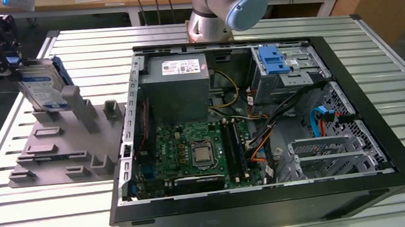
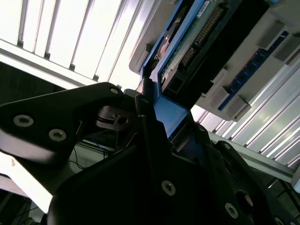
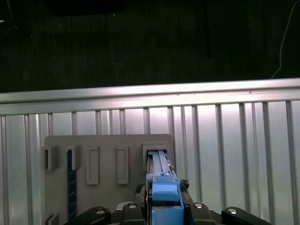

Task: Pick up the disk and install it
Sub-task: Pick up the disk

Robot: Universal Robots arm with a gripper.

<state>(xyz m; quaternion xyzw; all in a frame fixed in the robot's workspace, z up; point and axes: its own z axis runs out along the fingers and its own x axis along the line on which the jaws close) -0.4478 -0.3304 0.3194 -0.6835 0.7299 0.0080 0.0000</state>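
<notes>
The disk (image 1: 44, 90) stands upright over the slatted table (image 1: 45, 215).

Over the grey rack (image 1: 62, 150) the air is open, but its upright posts (image 1: 81, 108) stand close by the disk (image 1: 44, 87) gripped in the claw (image 1: 10, 65). Just beside it the open case (image 1: 266, 203) rises from the worktop (image 1: 52, 209). Inside, cables (image 1: 274, 119) crowd the space below the drive cage (image 1: 285, 70), and the power supply (image 1: 179, 88) stands alongside.

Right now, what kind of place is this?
Probably a robotics lab bench for PC assembly: an open black desktop computer case sits on a slatted aluminium table, a grey plastic parts fixture beside it, and the black claw grips a silver hard disk in a blue carrier.
</notes>
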